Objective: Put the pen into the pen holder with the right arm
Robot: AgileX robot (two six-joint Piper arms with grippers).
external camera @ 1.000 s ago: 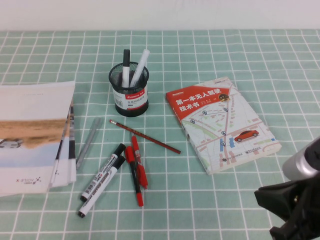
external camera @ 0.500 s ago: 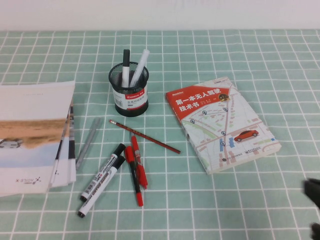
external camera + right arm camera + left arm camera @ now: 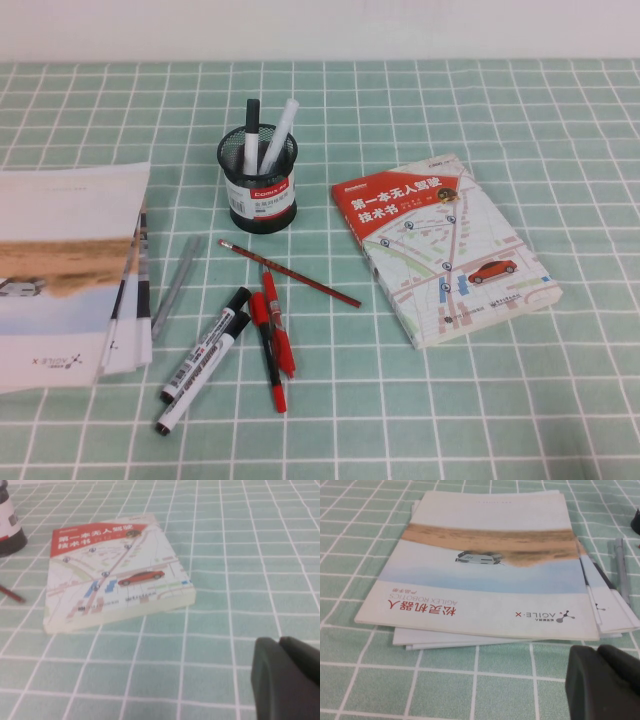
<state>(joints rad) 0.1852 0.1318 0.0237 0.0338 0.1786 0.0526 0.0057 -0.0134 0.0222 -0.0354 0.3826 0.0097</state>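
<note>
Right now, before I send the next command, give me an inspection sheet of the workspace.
Surface: checked green cloth, flat.
Job's things: pen stands in the pen holder, black cap up; the holder is upright.
Clutter: whitish-grey pen also in the holder; book, brochures, pencil, black-capped markers, red pens, grey pen lying on the cloth.
Grippers: left gripper by the brochures, fingers shut, empty; right gripper near the book, fingers shut, empty. Neither shows in the high view.
Cables: nothing seen.
Surroundings: pale wall behind the table.
</note>
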